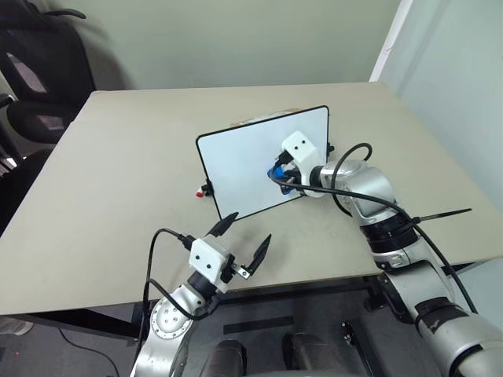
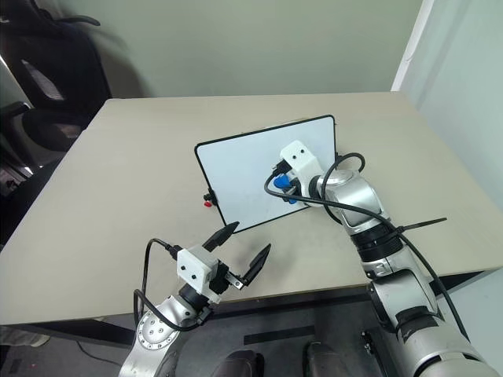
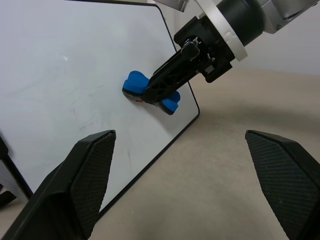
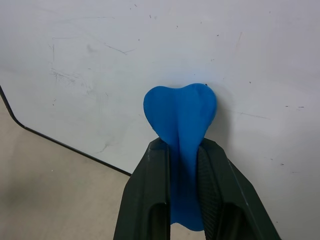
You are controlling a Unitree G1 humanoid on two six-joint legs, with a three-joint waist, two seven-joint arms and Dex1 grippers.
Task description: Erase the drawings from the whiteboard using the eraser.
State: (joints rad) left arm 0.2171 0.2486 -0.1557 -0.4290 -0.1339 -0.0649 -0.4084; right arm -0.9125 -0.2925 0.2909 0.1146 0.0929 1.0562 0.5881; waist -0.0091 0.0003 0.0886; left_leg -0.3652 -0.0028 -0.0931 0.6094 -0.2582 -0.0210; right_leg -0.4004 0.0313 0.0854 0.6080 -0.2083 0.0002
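The desk (image 1: pixel 118 173) in front of me was a beige rectangular top with rounded corners. The whiteboard (image 1: pixel 244 161) stood on it, near the middle, turned at an angle to the desk edges. A small red-tipped cap (image 1: pixel 201 191) sat on the desk, just beside the whiteboard's frame on my left side.

A plain beige surface (image 1: pixel 118 181) with rounded corners stands before a pale green wall (image 1: pixel 236 39), with a black office chair (image 1: pixel 35 78) just off its far left corner, a white panel (image 1: pixel 448 63) along its right side, and dark floor (image 1: pixel 78 338) under the near edge.
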